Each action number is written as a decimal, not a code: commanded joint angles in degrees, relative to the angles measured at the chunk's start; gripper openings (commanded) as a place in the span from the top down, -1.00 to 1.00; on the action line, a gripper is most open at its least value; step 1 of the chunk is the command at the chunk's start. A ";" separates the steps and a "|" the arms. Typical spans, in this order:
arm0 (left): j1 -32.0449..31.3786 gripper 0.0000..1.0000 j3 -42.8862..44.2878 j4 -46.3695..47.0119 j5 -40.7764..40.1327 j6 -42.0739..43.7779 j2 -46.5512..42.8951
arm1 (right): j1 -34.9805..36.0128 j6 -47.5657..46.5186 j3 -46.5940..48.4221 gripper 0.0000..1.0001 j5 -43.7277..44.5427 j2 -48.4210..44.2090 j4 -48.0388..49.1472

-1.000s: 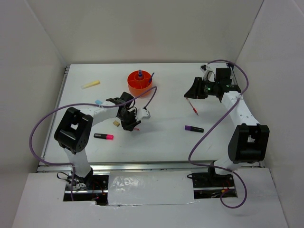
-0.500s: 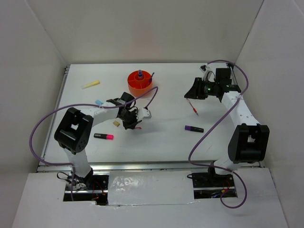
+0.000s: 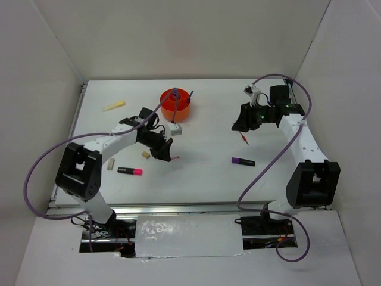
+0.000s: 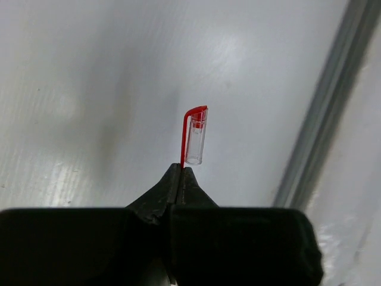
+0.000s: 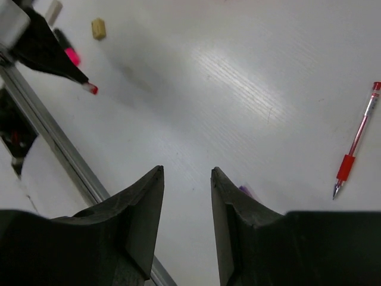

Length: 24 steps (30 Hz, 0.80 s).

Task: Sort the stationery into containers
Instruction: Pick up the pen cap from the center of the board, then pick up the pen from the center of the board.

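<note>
Pot (image 3: pixel 178 112) stands far-centre; highlighter (image 3: pixel 130 171) lies near-left; marker (image 3: pixel 243 161) near-right.

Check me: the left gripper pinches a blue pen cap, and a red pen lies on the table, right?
No: in the left wrist view the left gripper pinches a pen cap that is clear and red, not blue. The rest holds.

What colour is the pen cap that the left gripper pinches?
Clear plastic with a red clip; the pen cap shows best in the left wrist view.
</note>
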 commanded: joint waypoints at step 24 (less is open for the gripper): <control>-12.83 1.00 2.42 14.00 -24.42 -40.36 -19.82 | 14.64 51.26 -6.59 -0.27 -8.50 -4.02 29.99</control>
